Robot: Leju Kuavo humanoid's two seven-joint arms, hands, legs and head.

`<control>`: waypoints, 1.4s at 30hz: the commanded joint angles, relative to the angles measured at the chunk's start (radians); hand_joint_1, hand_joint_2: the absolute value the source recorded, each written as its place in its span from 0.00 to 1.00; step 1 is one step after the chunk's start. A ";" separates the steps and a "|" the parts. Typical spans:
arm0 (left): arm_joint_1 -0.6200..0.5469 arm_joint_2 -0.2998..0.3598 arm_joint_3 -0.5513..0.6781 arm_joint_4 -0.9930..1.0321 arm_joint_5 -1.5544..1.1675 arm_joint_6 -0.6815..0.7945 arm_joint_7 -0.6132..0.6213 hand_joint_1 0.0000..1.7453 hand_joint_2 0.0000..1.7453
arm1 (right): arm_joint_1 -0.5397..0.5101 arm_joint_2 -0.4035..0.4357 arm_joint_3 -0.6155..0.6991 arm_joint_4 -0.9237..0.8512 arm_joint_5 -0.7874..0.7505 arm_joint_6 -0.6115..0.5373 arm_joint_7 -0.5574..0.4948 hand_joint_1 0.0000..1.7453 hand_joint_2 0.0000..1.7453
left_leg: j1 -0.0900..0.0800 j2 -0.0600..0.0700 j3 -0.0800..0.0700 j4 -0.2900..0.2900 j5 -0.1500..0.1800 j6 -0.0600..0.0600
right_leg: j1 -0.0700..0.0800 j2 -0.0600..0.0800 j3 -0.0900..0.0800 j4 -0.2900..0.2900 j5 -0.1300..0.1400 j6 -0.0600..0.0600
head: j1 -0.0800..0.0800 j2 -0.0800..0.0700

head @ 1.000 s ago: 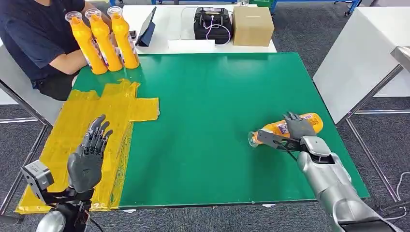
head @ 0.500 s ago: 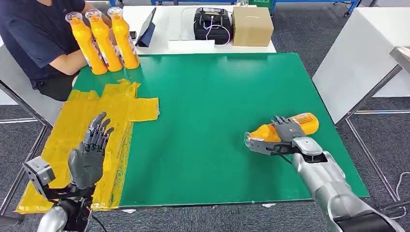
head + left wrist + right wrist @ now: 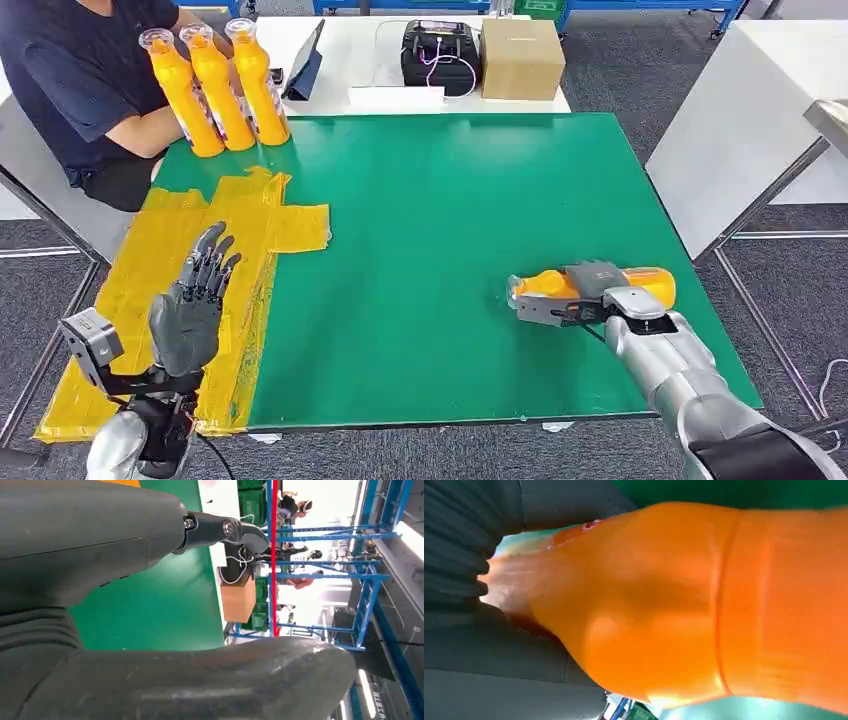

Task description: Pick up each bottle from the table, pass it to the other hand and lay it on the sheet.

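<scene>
Green table (image 3: 420, 220) carries a yellow sheet (image 3: 170, 270) at its left edge; three upright orange bottles (image 3: 215, 90) at the far-left corner.

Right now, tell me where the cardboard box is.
Head view: the cardboard box sits on the white table beyond the green mat, beside the black case.

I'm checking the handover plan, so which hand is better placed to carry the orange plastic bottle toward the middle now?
The right hand: it already grips the orange plastic bottle lying sideways. The left hand is held open above the yellow sheet, holding nothing.
</scene>
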 commanded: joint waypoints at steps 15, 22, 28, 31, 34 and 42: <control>-0.056 -0.007 -0.042 0.080 0.005 0.008 0.021 0.00 0.00 | 0.049 0.099 0.103 0.093 -0.015 0.036 0.032 1.00 1.00 | 0.002 0.005 0.011 -0.002 -0.003 -0.004 | 0.003 0.005 0.010 -0.002 -0.001 -0.005 | 0.000 0.000; -0.056 -0.007 -0.042 0.080 0.005 0.008 0.021 0.00 0.00 | 0.049 0.099 0.103 0.093 -0.015 0.036 0.032 1.00 1.00 | 0.003 0.005 0.012 -0.003 -0.005 -0.008 | 0.004 0.005 0.009 -0.003 -0.002 -0.006 | 0.000 0.000; -0.113 -0.026 -0.089 0.121 0.009 -0.005 0.036 0.00 0.00 | 0.043 0.216 0.091 0.170 -0.030 0.037 0.144 1.00 1.00 | 0.004 0.009 0.017 -0.003 -0.005 -0.008 | 0.005 0.010 0.012 -0.003 -0.001 -0.008 | 0.000 0.000; -0.131 -0.029 -0.123 0.132 0.011 -0.008 0.040 0.00 0.00 | 0.045 0.249 0.081 0.204 -0.042 0.034 0.171 1.00 1.00 | 0.005 0.011 0.018 -0.002 -0.008 -0.010 | 0.006 0.013 0.013 -0.002 -0.002 -0.007 | 0.000 0.000; -0.134 -0.028 -0.136 0.127 0.016 -0.007 0.041 0.00 0.00 | 0.049 0.264 0.072 0.219 -0.050 0.032 0.181 1.00 1.00 | 0.004 0.011 0.017 -0.004 -0.006 -0.010 | 0.005 0.011 0.012 -0.003 -0.001 -0.007 | 0.000 0.000; -0.156 -0.026 -0.142 0.152 0.029 -0.007 0.043 0.00 0.00 | 0.081 0.257 0.064 0.237 -0.056 0.045 0.197 1.00 1.00 | 0.005 0.011 0.022 -0.004 -0.008 -0.011 | 0.006 0.011 0.015 -0.004 -0.002 -0.009 | 0.000 0.000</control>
